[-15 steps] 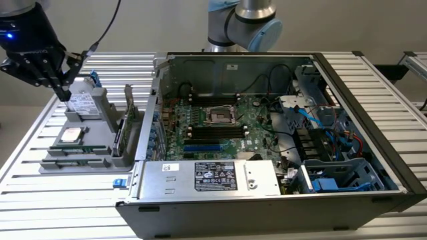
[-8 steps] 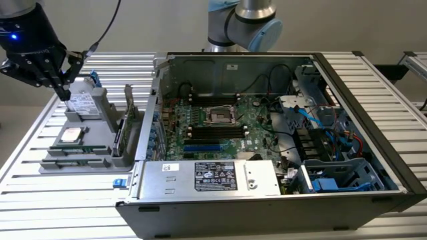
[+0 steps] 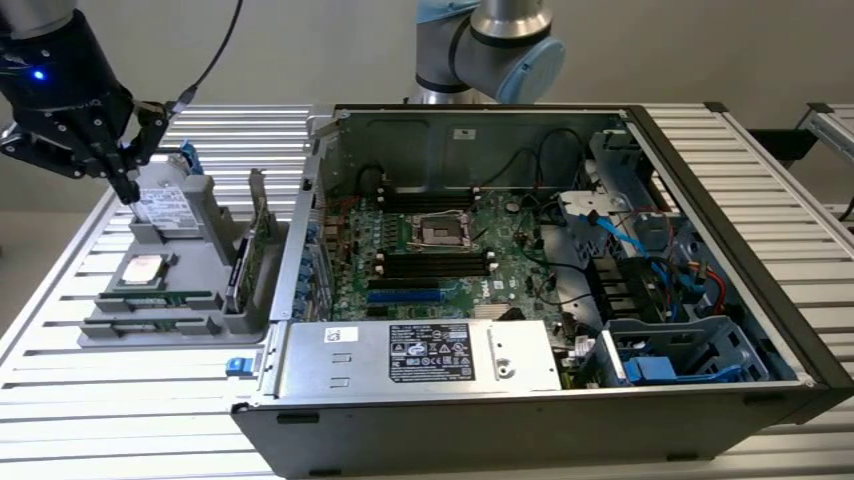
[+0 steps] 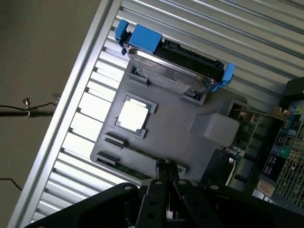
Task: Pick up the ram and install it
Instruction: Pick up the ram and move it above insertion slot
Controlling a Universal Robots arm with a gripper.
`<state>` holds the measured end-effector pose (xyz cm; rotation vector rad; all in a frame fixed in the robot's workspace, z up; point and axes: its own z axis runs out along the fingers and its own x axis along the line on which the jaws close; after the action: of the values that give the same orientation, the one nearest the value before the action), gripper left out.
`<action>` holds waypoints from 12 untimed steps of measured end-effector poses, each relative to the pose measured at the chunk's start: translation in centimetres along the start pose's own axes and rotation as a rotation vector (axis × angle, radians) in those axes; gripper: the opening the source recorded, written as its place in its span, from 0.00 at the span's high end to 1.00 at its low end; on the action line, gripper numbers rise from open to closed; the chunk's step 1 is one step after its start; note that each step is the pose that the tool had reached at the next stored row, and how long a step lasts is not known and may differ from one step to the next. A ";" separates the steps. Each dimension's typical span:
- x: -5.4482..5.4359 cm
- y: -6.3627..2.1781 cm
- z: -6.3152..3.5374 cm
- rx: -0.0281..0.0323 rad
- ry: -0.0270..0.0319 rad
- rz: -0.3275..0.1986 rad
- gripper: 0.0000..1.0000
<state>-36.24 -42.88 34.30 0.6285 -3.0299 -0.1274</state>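
Claw [image 3: 130, 192] pinched closed, angled down, above gray tray [image 3: 200, 258]

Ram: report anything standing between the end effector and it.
Nothing visible blocks it. The shut end effector hangs above the grey tray; the ram sits in the same grey tray, beyond the processor, with open air above it.

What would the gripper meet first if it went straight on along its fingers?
Most likely the gray tray, on its bare surface beside the hard drive. The shut gripper points down at it, though depth is unclear.
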 end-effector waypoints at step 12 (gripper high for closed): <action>0.0 -0.04 0.42 0.0046 0.0190 -0.216 0.90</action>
<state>-36.24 -42.88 33.88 0.9502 -2.9363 -0.1208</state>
